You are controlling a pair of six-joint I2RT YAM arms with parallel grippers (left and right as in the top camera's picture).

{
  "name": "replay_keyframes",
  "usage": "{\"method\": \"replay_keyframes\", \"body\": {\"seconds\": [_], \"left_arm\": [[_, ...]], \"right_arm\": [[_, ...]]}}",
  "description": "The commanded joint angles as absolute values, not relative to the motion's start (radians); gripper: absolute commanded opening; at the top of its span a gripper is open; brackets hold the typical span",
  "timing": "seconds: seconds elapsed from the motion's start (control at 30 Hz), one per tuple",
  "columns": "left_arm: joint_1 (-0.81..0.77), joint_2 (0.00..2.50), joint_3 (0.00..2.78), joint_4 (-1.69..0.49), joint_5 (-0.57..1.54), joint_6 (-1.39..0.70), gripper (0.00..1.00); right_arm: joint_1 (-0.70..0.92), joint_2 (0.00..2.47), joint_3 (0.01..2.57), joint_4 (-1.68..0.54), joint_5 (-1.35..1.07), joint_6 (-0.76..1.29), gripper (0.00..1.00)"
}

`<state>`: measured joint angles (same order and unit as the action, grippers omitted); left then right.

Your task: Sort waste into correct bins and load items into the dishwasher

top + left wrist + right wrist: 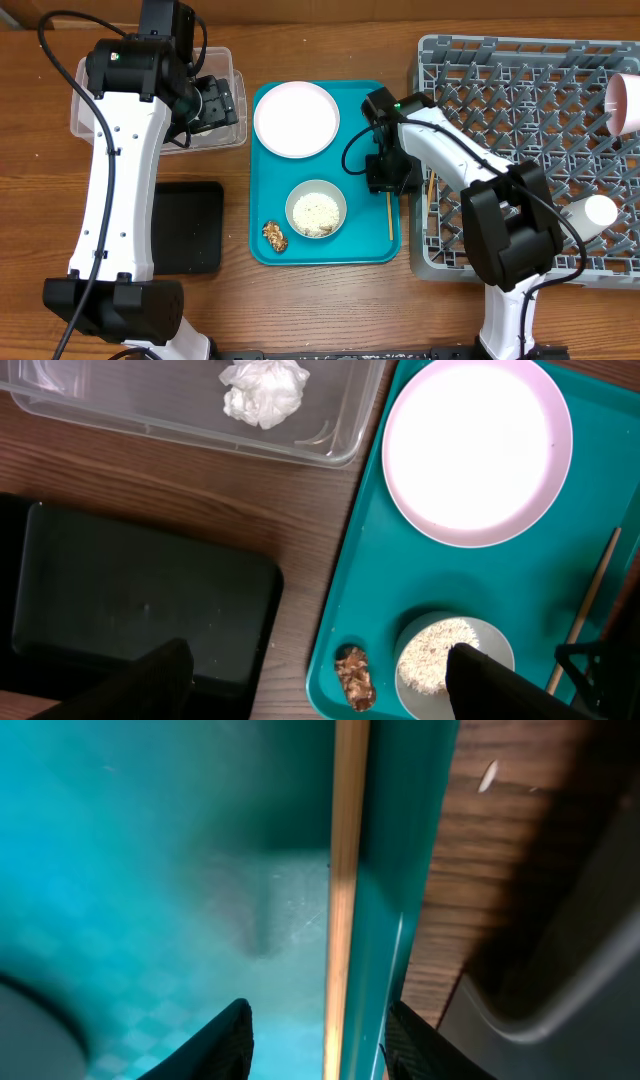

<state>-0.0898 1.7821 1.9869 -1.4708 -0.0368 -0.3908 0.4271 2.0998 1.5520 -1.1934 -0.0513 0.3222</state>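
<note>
My right gripper is open, low over the teal tray's right edge, its fingers either side of a wooden chopstick. My left gripper is open and empty, held above the clear tub, which holds a crumpled white tissue. A pale pink plate, a bowl of white rice and a brown food lump sit on the teal tray. The black tray is empty. The red wrapper is out of view.
The grey dish rack stands at the right, close to the teal tray, with a white cup and a pink dish in it. A second thin wooden stick lies inside the rack, at its left side.
</note>
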Motion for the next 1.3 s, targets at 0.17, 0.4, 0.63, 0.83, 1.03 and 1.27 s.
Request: {"method": "replay_keyframes", "body": {"seconds": [0.17,0.4,0.63,0.83,1.03,1.27], "left_arm": [[-0.092,1.765,1.999,-1.472,-0.033,-0.397,0.83],[-0.092,1.765,1.999,-1.472,-0.033,-0.396,0.83],[-0.092,1.765,1.999,-1.472,-0.033,-0.396,0.83],[-0.092,1.765,1.999,-1.472,-0.033,-0.396,0.83],[-0.092,1.765,1.999,-1.472,-0.032,-0.397,0.84],[-0.092,1.765,1.999,-1.476,-0.032,-0.397,0.84]], "right_arm": [[0.433,2.105,1.454,-1.153,-0.045,0.342,0.45],[0.43,2.093,1.515,-1.19,0.008,0.364,0.45],[0.431,2.068,1.567,-1.215,0.007,0.364,0.45],[0.433,2.067,1.567,-1.217,-0.019,0.364,0.45],[0.44,2.049,1.567,-1.216,-0.06,0.343,0.45],[0.49,2.065,1.563,-1.198,-0.062,0.33,0.47]]}}
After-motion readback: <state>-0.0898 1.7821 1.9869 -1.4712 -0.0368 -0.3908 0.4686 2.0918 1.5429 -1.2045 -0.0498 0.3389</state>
